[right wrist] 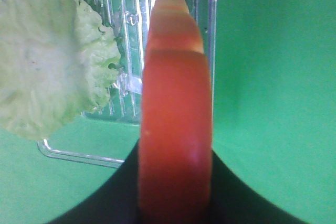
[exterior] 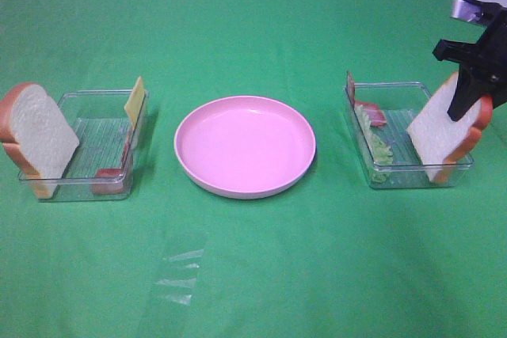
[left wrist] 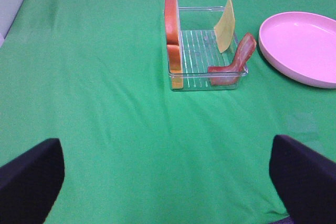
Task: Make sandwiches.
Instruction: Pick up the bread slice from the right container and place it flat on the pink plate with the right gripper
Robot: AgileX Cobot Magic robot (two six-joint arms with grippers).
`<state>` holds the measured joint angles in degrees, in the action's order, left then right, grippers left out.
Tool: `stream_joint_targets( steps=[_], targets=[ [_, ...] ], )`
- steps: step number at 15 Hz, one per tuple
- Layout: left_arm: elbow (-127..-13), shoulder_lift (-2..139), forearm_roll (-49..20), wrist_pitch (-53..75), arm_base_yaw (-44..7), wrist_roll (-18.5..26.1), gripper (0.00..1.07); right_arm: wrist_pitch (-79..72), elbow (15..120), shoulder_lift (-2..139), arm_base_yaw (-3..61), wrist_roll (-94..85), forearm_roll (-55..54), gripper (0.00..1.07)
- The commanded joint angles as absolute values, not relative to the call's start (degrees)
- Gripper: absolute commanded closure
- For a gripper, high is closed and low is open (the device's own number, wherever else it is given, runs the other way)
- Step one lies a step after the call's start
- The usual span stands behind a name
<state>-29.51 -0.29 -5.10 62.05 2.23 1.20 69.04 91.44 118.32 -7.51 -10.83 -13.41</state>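
Nothing is assembled yet; in my judgement every layer is left to stack. The left gripper (left wrist: 165,150) hangs with fingers wide, holding nothing. At the plate's 9 o'clock, the left tray (exterior: 95,93) holds a left bread slice (exterior: 40,134) upright at its 9 o'clock wall, cheese (exterior: 135,103) at 2 o'clock and bacon (exterior: 108,173) at 4 o'clock. The pink plate (exterior: 238,189) is bare. At its 3 o'clock, the right tray (exterior: 388,85) holds a bacon strip (exterior: 372,114) at 11 o'clock, lettuce (exterior: 380,148) at 8 o'clock, and the right bread slice (exterior: 440,136) at 3 o'clock, pinched by the right gripper (exterior: 466,104).
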Motion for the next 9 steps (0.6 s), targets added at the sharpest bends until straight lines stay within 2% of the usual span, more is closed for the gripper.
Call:
stream_joint_targets(
  steps=[1,5,9],
  targets=[
    [-29.51,-1.38,-4.93,61.48,2.18,1.03,0.04,70.53,91.62,114.53,-7.51,-11.17,-15.58,1.07],
    [-29.51,-1.38,-4.93,61.48,2.18,1.03,0.04,72.77,91.62,108.4,-7.51,-6.3,-17.19,1.07],
    [-29.51,-1.38,-4.93,61.48,2.18,1.03,0.04,73.85,91.62,105.14,-6.99,-5.39,-25.95,1.07]
  ],
)
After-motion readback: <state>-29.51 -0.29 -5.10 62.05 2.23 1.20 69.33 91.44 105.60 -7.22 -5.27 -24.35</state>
